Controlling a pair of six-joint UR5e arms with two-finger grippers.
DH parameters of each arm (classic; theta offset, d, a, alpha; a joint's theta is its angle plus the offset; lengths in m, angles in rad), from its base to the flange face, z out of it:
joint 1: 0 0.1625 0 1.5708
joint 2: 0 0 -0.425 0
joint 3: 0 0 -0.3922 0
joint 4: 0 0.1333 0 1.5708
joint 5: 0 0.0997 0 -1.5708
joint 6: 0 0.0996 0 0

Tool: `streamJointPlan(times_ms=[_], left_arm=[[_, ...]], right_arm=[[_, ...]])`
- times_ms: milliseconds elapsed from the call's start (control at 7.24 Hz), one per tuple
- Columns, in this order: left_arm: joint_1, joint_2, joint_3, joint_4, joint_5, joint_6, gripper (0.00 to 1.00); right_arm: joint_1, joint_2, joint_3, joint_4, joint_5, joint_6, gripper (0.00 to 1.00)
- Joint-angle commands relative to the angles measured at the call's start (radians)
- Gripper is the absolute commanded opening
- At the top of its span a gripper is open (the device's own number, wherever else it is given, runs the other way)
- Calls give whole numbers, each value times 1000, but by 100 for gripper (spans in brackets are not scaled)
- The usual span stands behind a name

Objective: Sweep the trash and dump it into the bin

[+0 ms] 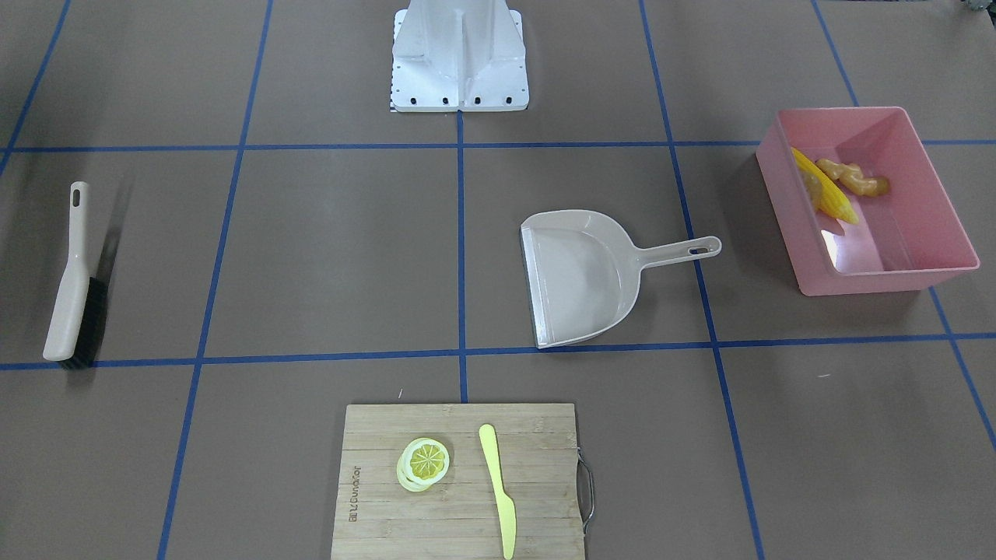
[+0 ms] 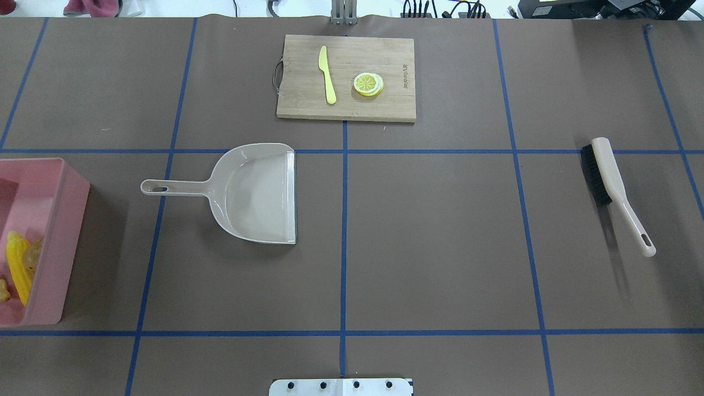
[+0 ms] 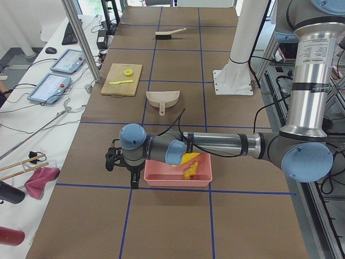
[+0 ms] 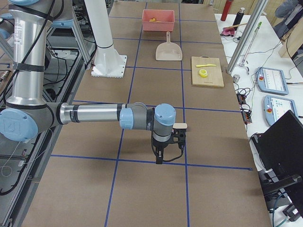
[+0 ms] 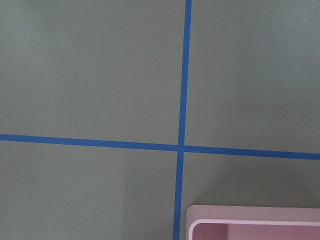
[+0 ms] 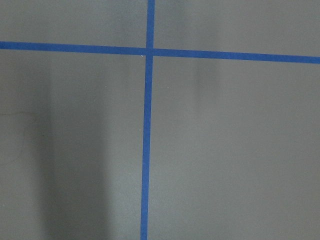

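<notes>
Two pieces, corn (image 1: 826,196) and ginger (image 1: 856,179), lie in the bin (image 3: 172,181), 3 o'clock off my left gripper (image 3: 123,171); it is empty, but whether open or closed I cannot tell.

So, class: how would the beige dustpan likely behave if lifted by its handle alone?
The dustpan looks like thin moulded plastic, so probably stiff and light. Its narrow handle juts from one side of the wide pan, so the pan may sag or twist in a grip. Lying flat and empty, it would likely slide, not tip, if pushed.
</notes>
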State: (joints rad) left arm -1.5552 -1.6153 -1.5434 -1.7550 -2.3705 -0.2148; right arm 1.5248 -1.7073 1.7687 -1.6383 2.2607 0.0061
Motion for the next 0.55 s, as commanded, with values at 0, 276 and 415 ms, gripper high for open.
streamJointPlan(times_ms=[0,276,415], left_arm=[[0,2,0,0,-6,-2,98],[0,26,3,0,-7,0,98],[0,28,-12,2,-7,-3,98]], right_arm=[[0,0,0,0,-1,0,100],[0,0,-2,0,-1,-2,100],[0,0,0,0,-1,-2,100]])
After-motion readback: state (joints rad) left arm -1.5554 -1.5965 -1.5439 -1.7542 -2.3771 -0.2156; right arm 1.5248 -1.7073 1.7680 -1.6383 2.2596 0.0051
